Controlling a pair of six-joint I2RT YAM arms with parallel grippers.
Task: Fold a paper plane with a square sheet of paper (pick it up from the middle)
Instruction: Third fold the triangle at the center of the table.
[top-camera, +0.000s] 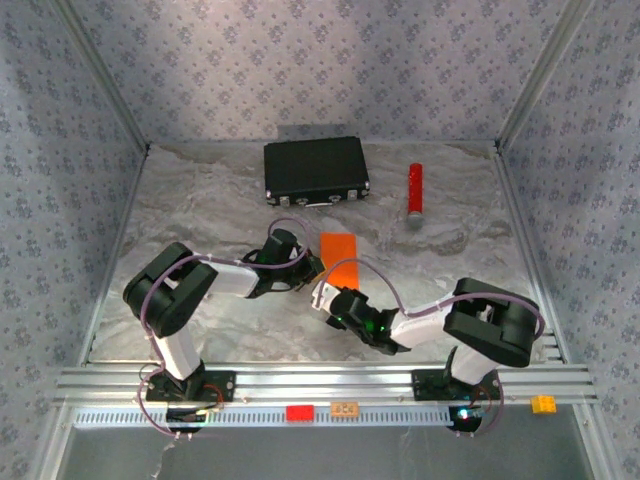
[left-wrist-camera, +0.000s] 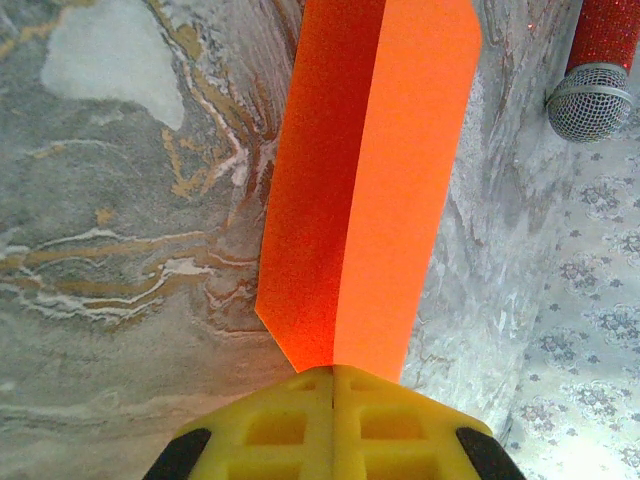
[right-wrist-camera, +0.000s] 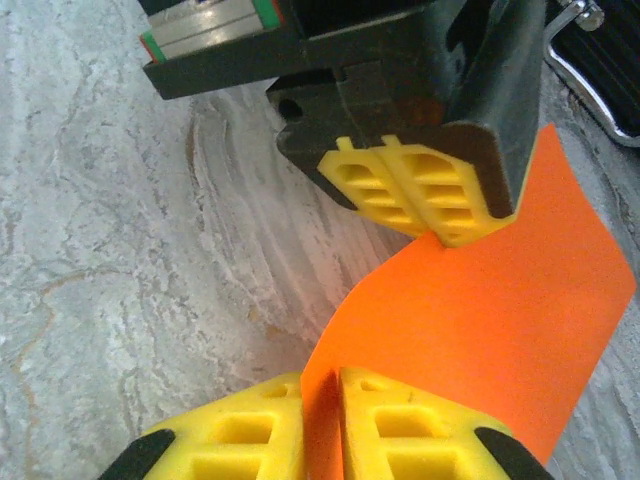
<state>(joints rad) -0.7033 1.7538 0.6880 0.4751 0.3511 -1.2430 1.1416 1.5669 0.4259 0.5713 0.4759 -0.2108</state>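
paper: the orange paper (top-camera: 338, 255) is mid-table, between the two grippers. From the left wrist it reads as a long strip with one centre crease, its two panels meeting in a shallow V and the near end tapering to a point. From the right wrist it bows in a curve between the two grips, so it does not lie flat on the marbled table (top-camera: 200, 200).
left gripper: the left gripper (left-wrist-camera: 333, 375) is clenched, pads flat together on the pointed end of the paper, right on the crease line.
right gripper: the right gripper (right-wrist-camera: 320, 385) has a pad on either side of the paper's edge with a thin gap between them. Can't tell whether it pinches or only brackets the edge.
step: judged mid-fold. The centre crease is in and one end is pointed, but there is no narrow dart shape yet. This looks like a two-handed regrip ahead of the next fold.
next: the right side needs a firm pinch first. After that the left gripper must let go and close again before the fold goes on, keeping the curve slack and bending the paper along the crease, not across it.
risk: the sheet is thin, so pulling the grips apart could tear it or drag it out of the left pads.
other: the black case (top-camera: 316, 170) and the red microphone (top-camera: 415, 190) are at the far side, well apart from the paper.
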